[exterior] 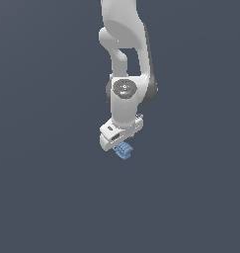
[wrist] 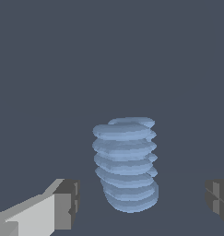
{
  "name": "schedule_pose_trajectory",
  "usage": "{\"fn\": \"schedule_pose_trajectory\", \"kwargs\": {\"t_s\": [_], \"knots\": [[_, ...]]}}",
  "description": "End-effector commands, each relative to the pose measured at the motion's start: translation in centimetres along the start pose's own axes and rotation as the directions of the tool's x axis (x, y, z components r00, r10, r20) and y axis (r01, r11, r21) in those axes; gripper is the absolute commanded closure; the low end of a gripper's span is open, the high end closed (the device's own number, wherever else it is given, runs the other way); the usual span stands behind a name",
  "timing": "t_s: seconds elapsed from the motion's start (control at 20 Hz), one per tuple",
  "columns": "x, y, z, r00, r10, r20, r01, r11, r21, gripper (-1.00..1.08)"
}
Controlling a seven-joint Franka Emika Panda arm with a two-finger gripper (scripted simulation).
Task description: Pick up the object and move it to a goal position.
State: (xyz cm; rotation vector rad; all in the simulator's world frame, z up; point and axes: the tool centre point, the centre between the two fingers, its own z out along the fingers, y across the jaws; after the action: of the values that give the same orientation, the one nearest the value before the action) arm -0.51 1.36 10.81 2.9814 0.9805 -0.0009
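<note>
The object point(exterior: 124, 151) is a small light-blue ridged piece that lies just under the white gripper point(exterior: 120, 144) in the exterior view. In the wrist view the object point(wrist: 126, 166) looks like a stack of ridged discs, a little tilted. It sits between the two fingers of the gripper point(wrist: 141, 203). One fingertip point(wrist: 67, 205) and the other fingertip point(wrist: 218, 199) stand on either side of it, each with a clear gap to it. The gripper is open and straddles the object without touching it.
The white arm point(exterior: 124, 59) comes down from above, in the middle of the exterior view. The ground is a plain dark grey-blue surface point(exterior: 47, 197) all round. No goal marker shows in either view.
</note>
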Motion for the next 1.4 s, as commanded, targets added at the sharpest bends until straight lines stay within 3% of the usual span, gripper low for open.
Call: {"fn": "schedule_pose_trajectory", "kwargs": {"t_s": [0.0, 0.45, 1.15, 1.2, 1.35], "knots": [[0.0, -0.1, 0.3, 1.0, -0.026, -0.001, 0.026, 1.0, 0.001, -0.92], [0.0, -0.1, 0.8, 0.999, -0.04, -0.001, 0.04, 0.999, 0.003, -0.92], [0.0, -0.1, 5.5, 0.999, -0.044, -0.002, 0.044, 0.999, 0.003, -0.92], [0.0, -0.1, 5.5, 0.999, -0.044, -0.002, 0.044, 0.999, 0.003, 1.08], [0.0, -0.1, 5.5, 0.999, -0.044, -0.002, 0.044, 0.999, 0.003, 1.08]]}}
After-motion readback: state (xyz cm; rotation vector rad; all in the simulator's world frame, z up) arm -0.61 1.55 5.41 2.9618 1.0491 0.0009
